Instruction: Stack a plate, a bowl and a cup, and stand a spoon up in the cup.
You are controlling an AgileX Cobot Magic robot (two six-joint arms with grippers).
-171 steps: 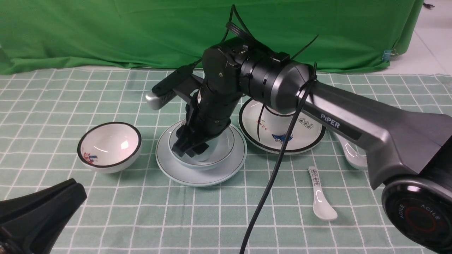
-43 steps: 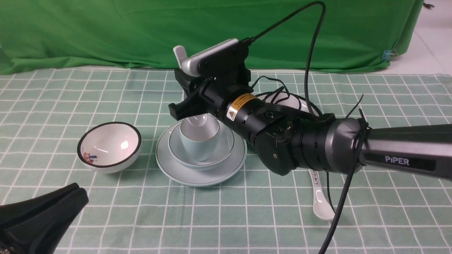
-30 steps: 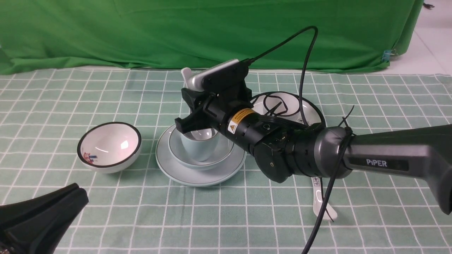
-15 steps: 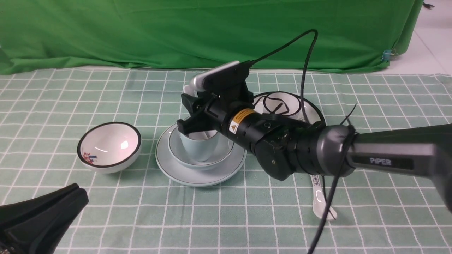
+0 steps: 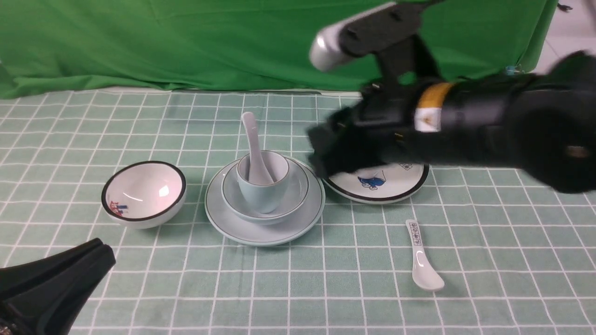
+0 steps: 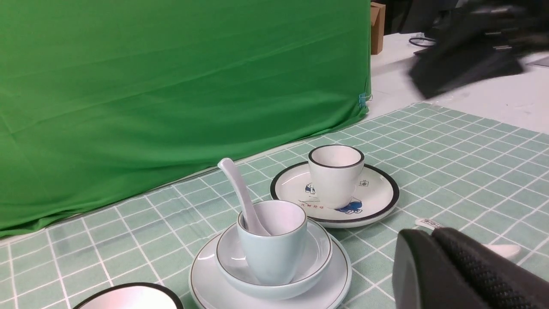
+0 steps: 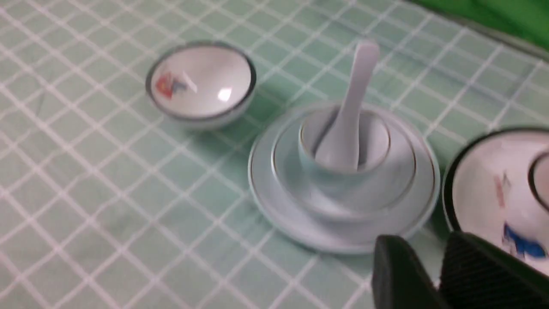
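The pale blue-green plate (image 5: 260, 237) lies mid-table with the bowl (image 5: 298, 190) on it and the cup (image 5: 263, 195) in the bowl. The plain white spoon (image 5: 250, 130) stands in the cup, handle leaning up and back. The stack also shows in the left wrist view, with cup (image 6: 274, 253) and spoon (image 6: 240, 189). My right gripper (image 5: 326, 156) is blurred, raised to the right of the stack, open and empty; in its wrist view (image 7: 422, 249) it is clear of the spoon (image 7: 356, 98). My left gripper (image 5: 98, 253) is shut and empty at the near left.
A white black-rimmed bowl (image 5: 144, 193) sits left of the stack. A white black-rimmed plate with drawings (image 5: 386, 184) lies to the right, carrying a black-rimmed cup (image 6: 336, 174). A white spoon with black characters (image 5: 421, 260) lies near right. A green backdrop hangs behind.
My right gripper lowered the spoon into the cup, let it go and pulled up and to the right. The spoon stays standing in the cup. The left arm has not moved.
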